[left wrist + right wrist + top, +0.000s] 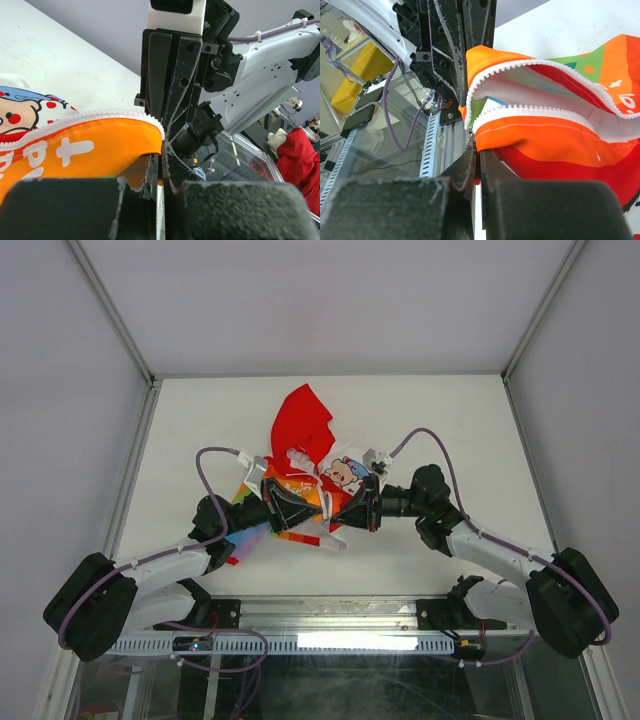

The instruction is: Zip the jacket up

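The jacket (312, 455) lies crumpled mid-table, red hood (303, 420) toward the back, white cartoon-print body and rainbow panels between the arms. My left gripper (300, 502) and right gripper (345, 505) meet at its lower front. In the left wrist view my left gripper (161, 160) is shut on the orange hem below the white zipper teeth (100, 117). In the right wrist view my right gripper (479, 155) is shut on the orange fabric (540, 140) at the bottom end of the open zipper (530, 109), whose two tooth rows spread apart.
The white table (450, 420) is walled by grey panels on the sides and back. A metal rail (330, 640) runs along the near edge by the arm bases. Purple cables loop over both arms.
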